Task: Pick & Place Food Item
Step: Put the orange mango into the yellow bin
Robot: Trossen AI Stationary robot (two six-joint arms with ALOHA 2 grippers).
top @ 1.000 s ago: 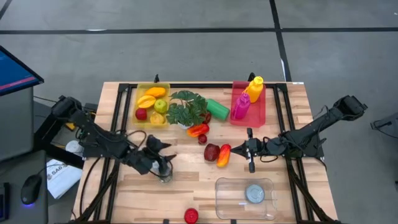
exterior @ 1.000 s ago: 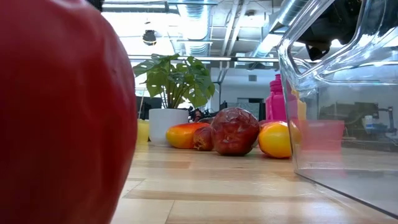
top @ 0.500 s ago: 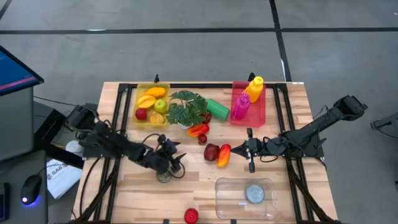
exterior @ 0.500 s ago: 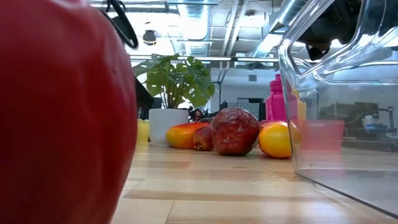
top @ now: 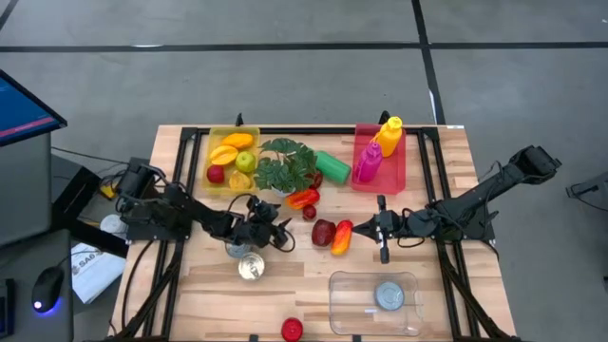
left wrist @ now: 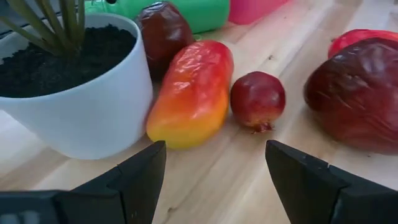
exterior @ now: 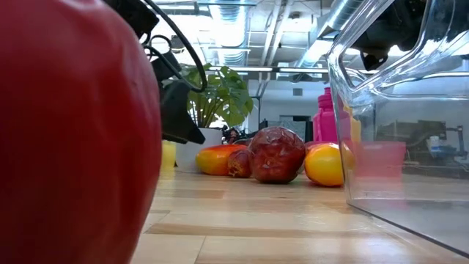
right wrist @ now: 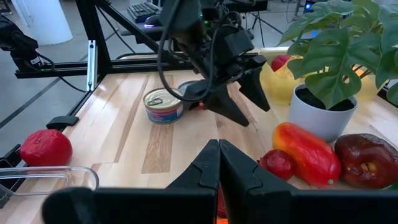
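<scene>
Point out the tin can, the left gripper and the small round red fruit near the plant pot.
tin can (right wrist: 163,105), right wrist view, on its side wall under the lid.
left gripper (top: 281,235), high view, midway between its open fingertips.
small round red fruit (left wrist: 257,100), left wrist view, middle of its skin.

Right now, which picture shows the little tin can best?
The right wrist view: the tin can stands whole on the wood, lid showing. The high view shows it small from above. The other two views miss it.

Wooden table (top: 190,294): tin can (top: 251,268), clear container (top: 373,302), red tomato (top: 292,329), potted plant (top: 285,167), yellow tray (top: 215,139), pink tray (top: 406,166).
</scene>
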